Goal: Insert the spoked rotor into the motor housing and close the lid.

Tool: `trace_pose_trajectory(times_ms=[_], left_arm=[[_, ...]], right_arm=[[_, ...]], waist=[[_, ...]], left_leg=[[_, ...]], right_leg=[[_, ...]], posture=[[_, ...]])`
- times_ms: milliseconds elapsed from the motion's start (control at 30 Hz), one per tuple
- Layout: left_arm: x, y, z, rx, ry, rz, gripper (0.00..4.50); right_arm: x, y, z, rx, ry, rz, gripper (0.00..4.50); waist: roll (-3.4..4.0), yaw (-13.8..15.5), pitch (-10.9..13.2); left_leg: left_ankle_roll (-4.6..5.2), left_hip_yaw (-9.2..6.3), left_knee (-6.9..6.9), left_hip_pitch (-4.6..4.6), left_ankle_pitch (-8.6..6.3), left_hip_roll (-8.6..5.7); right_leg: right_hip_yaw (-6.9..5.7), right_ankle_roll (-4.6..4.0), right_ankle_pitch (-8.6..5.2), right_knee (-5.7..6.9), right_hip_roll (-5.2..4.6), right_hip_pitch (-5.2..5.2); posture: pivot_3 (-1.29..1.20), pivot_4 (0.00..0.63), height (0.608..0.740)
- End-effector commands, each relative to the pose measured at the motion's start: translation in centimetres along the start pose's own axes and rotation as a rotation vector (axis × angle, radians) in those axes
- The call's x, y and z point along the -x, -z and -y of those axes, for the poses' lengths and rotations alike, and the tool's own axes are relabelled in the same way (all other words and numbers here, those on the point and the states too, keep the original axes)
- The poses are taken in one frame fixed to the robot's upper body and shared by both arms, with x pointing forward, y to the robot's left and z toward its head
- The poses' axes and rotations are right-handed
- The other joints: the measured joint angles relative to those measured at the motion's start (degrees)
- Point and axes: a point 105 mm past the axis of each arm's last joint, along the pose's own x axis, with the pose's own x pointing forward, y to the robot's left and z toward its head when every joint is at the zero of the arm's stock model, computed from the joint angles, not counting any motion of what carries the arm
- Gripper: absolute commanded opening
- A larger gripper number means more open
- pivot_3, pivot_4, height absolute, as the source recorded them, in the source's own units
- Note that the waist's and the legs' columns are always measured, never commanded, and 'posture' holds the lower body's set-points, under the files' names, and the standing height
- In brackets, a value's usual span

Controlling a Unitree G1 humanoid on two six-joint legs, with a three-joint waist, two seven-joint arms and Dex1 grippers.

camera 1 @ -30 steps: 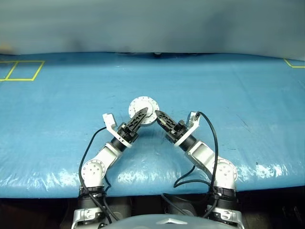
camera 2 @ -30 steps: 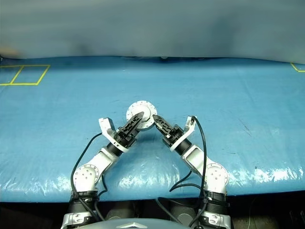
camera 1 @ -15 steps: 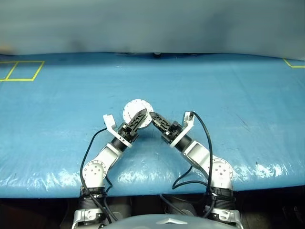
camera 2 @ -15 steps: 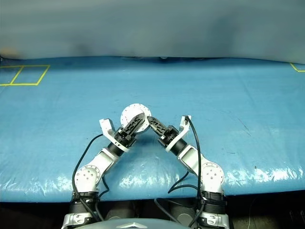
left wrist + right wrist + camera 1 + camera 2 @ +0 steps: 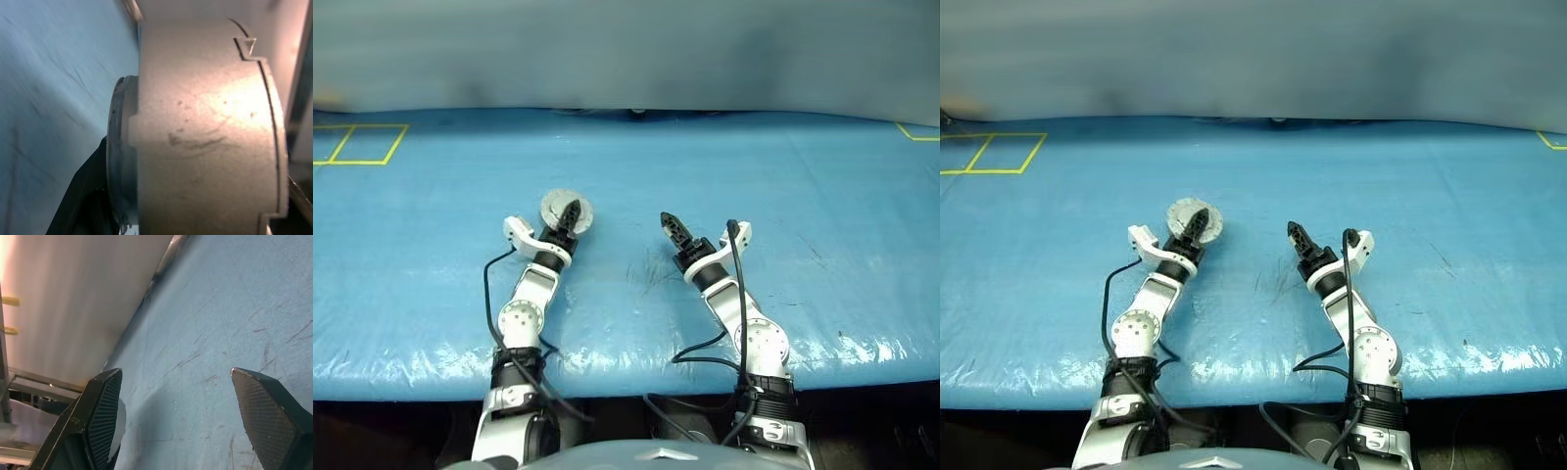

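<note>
The motor housing [image 5: 560, 208] is a round silver-grey puck held just over the blue table, left of centre. My left gripper [image 5: 573, 210] is shut on its rim, one black finger crossing its face. The left wrist view shows the housing [image 5: 205, 132] edge-on and very close, with a black finger [image 5: 83, 196] against its thin flange. I cannot tell the lid apart from the puck's body here. The spoked rotor is hidden. My right gripper [image 5: 669, 220] hovers over bare table to the right of the puck, apart from it, and its fingers [image 5: 105, 406] stand wide open with nothing between them.
A wrinkled blue sheet [image 5: 783, 176] covers the table. Yellow tape squares [image 5: 357, 145] lie at the far left and a yellow corner mark [image 5: 915, 131] at the far right. The table's front edge [image 5: 626, 377] runs close to me.
The arms have swung apart. My left gripper closed on the puck and carried it left and farther away. My right gripper let go, opened and moved right.
</note>
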Motion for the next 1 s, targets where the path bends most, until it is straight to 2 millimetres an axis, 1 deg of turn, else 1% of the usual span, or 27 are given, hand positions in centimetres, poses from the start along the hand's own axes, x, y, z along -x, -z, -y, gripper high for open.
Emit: trace_pose_trajectory(times_ms=[33, 100, 167, 267, 367, 400, 433, 467, 533, 567, 667, 767, 800, 867, 933, 967, 1000], left_arm=[[-1.3, -1.5, -0.1, -0.022, -0.054, 0.083, 2.59], [-1.7, -2.3, -1.0, -0.037, -0.117, 0.100, 2.59], [-2.0, -2.4, -1.9, -0.075, -0.168, 0.078, 2.59], [-2.2, -2.3, -1.7, -0.140, -0.174, 0.056, 2.59], [-1.9, -2.1, -1.3, -0.191, -0.181, 0.048, 2.59], [-1.7, -1.9, -1.2, -0.193, -0.176, 0.046, 3.15], [-1.5, -1.9, -1.0, -0.199, -0.171, 0.051, 3.41], [-1.2, -2.3, -1.1, -0.216, -0.191, 0.081, 3.74], [-0.5, -3.8, -1.3, -0.267, -0.261, 0.176, 4.40], [-0.1, -4.3, -1.3, -0.289, -0.285, 0.209, 4.48], [1.4, -6.3, -1.4, -0.385, -0.392, 0.318, 4.48], [3.1, -8.5, -1.6, -0.437, -0.478, 0.423, 4.48], [3.8, -9.5, -1.7, -0.501, -0.507, 0.459, 4.48], [4.9, -11.3, -1.2, -0.639, -0.501, 0.523, 4.48], [5.2, -11.9, 0.0, -0.722, -0.430, 0.557, 4.48], [4.8, -11.5, 1.9, -0.801, -0.295, 0.552, 4.48], [4.6, -11.1, 3.1, -0.856, -0.199, 0.542, 4.48]], right_arm=[[-0.2, -0.1, -0.7, -0.004, -0.029, 0.019, 3.72], [-0.2, -0.1, -0.7, 0.001, -0.027, 0.020, 3.72], [-0.2, -0.1, -0.7, 0.009, -0.026, 0.020, 3.72], [-0.2, -0.1, -0.7, 0.010, -0.024, 0.019, 3.72], [-0.3, 0.0, -0.7, 0.011, -0.021, 0.017, 3.72], [-0.4, 0.1, -0.7, 0.012, -0.020, 0.016, 3.75], [-0.4, 0.1, -0.7, 0.012, -0.020, 0.015, 3.75], [-0.4, 0.2, -0.7, 0.011, -0.019, 0.013, 3.75], [-0.5, 0.3, -0.6, 0.010, -0.017, 0.003, 3.75], [-0.6, 0.4, -0.5, 0.008, -0.012, -0.003, 3.75], [-0.7, 0.3, 0.0, -0.003, 0.014, 0.000, 3.75], [-0.7, 0.2, 0.0, 0.001, 0.021, 0.000, 3.75], [-0.7, 0.1, 0.1, 0.020, 0.029, 0.000, 3.75], [-0.7, -0.4, 0.3, 0.096, 0.043, 0.033, 3.75], [-0.7, -1.0, 0.2, 0.158, 0.037, 0.076, 3.75], [-0.7, -1.6, 0.1, 0.223, 0.025, 0.109, 3.75], [-0.7, -1.9, 0.0, 0.269, 0.015, 0.129, 3.75]], waist=[[-0.01, 0.0, 0.0], [-0.03, -0.1, 0.0], [-0.04, -0.1, 0.0], [-0.04, -0.6, 0.0], [-0.04, -0.5, 0.0], [-0.04, -0.6, 0.0], [-0.04, -0.6, 0.0], [-0.04, -0.6, 0.0], [-0.04, -0.5, 0.0], [-0.04, -0.6, 0.0], [-0.05, -0.6, 0.0], [-0.05, -0.3, 0.0], [-0.05, -0.2, 0.0], [-0.05, -0.2, 0.0], [-0.05, -0.1, 0.0], [-0.05, 0.0, 0.0], [-0.05, 0.2, 0.0]], left_leg=[[0.00, 0.01, 0.02, -0.01, 0.00, -0.01], [0.00, 0.04, 0.02, -0.04, 0.00, -0.02], [0.00, 0.04, 0.01, -0.07, 0.00, 0.00], [0.00, 0.04, 0.02, -0.05, 0.00, 0.02], [-0.01, 0.03, 0.02, -0.02, 0.01, 0.03], [-0.02, 0.03, 0.02, -0.02, 0.01, 0.03], [-0.02, 0.04, 0.02, -0.02, 0.01, 0.04], [-0.04, 0.04, 0.02, -0.02, 0.02, 0.04], [-0.12, 0.05, 0.02, -0.01, 0.07, 0.05], [-0.19, 0.05, 0.02, -0.01, 0.11, 0.05], [-0.15, 0.10, -0.01, 0.06, 0.09, 0.13], [-0.08, 0.08, -0.01, 0.07, 0.04, 0.21], [-0.08, 0.09, -0.01, 0.07, 0.04, 0.21], [-0.07, 0.12, 0.01, 0.08, 0.04, 0.16], [-0.07, 0.16, 0.00, 0.11, 0.04, 0.15], [-0.09, 0.16, 0.00, 0.11, 0.05, 0.16], [-0.10, 0.14, 0.00, 0.11, 0.06, 0.17]], right_leg=[[0.00, 0.00, 0.00, 0.00, 0.00, 0.00], [0.01, 0.01, -0.01, -0.02, -0.01, -0.02], [0.00, 0.01, -0.01, -0.04, -0.01, -0.06], [0.01, 0.00, 0.00, 0.02, 0.03, -0.05], [0.02, 0.00, 0.00, 0.03, 0.04, -0.04], [0.03, 0.00, 0.00, 0.03, 0.04, -0.04], [0.04, 0.00, 0.00, 0.04, 0.05, -0.04], [0.05, 0.00, 0.00, 0.04, 0.04, -0.04], [0.07, 0.00, 0.00, 0.03, 0.04, -0.04], [0.08, 0.00, 0.00, 0.03, 0.04, -0.04], [0.15, -0.02, 0.01, 0.06, 0.12, -0.03], [0.14, -0.06, 0.03, 0.08, 0.20, -0.03], [0.14, -0.06, 0.03, 0.08, 0.19, -0.03], [0.16, -0.05, 0.04, 0.08, 0.17, -0.01], [0.20, -0.04, 0.05, 0.08, 0.18, -0.01], [0.19, -0.04, 0.05, 0.08, 0.19, -0.01], [0.18, -0.04, 0.05, 0.08, 0.20, -0.01]], posture=[[0.00, 0.150, 0.740], [0.00, 0.150, 0.740], [0.00, 0.150, 0.740], [0.00, 0.150, 0.740], [0.00, 0.150, 0.740], [0.00, 0.150, 0.740], [0.00, 0.150, 0.740], [0.00, 0.150, 0.740], [0.00, 0.150, 0.740], [0.00, 0.150, 0.740], [0.00, 0.150, 0.740], [0.00, 0.150, 0.740], [0.00, 0.150, 0.740], [0.00, 0.150, 0.740], [0.00, 0.150, 0.740], [0.00, 0.150, 0.740], [0.00, 0.150, 0.740]])
